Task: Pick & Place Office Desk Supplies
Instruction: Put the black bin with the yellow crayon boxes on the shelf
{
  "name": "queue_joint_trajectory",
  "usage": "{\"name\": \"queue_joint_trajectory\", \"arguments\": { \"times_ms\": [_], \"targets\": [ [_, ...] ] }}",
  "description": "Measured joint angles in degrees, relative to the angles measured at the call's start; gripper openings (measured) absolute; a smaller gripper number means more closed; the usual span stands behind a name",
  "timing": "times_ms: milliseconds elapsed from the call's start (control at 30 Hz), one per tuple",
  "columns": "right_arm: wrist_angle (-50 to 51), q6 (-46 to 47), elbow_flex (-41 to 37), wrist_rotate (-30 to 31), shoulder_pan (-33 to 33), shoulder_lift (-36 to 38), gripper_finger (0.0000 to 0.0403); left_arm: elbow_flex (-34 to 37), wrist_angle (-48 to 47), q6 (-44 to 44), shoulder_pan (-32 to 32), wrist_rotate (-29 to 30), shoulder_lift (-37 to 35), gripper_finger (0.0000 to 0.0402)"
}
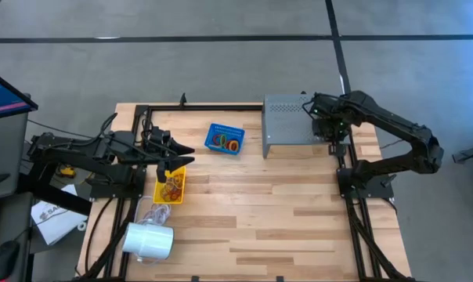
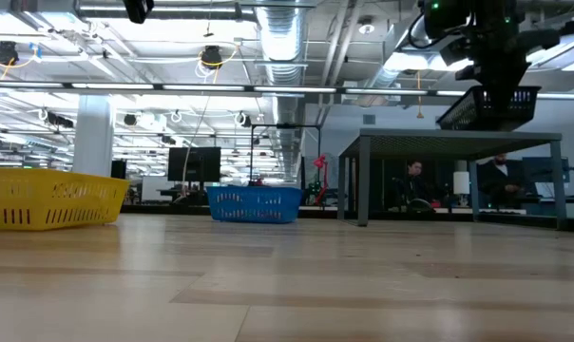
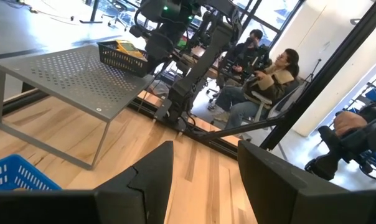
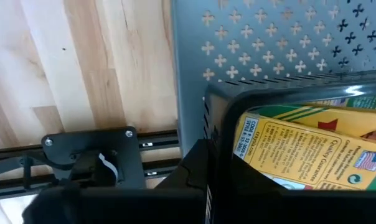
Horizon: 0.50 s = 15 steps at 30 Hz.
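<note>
Loose rubber bands (image 1: 171,189), orange and brown among them, lie heaped in a yellow basket (image 1: 181,174) near the tabletop's left edge. More bands (image 1: 224,142), orange, green and dark, sit in a blue basket (image 1: 213,129) farther back toward the middle. The yellow-green crayon boxes (image 4: 312,152) lie flat and tilted in a dark mesh basket (image 3: 118,57) that sits at the right edge of the grey perforated shelf (image 1: 287,125) at the far right; their printed faces point up.
</note>
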<state>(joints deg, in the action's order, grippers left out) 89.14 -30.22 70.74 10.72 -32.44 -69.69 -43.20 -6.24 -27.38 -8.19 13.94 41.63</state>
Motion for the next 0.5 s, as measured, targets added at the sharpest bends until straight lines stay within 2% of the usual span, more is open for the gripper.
{"name": "queue_joint_trajectory", "arguments": {
  "times_ms": [200,500],
  "targets": [
    [-2.1,-2.0,-0.4,-0.3,-2.7,0.0,0.0000,0.0,0.0,-0.5,0.0,0.1,0.0,0.0172],
    [-4.4,-3.8,-5.8,-0.8,-3.6,0.9,0.0000,0.0,0.0,-1.2,0.0,0.0,0.0,0.0172]
  ]
}}
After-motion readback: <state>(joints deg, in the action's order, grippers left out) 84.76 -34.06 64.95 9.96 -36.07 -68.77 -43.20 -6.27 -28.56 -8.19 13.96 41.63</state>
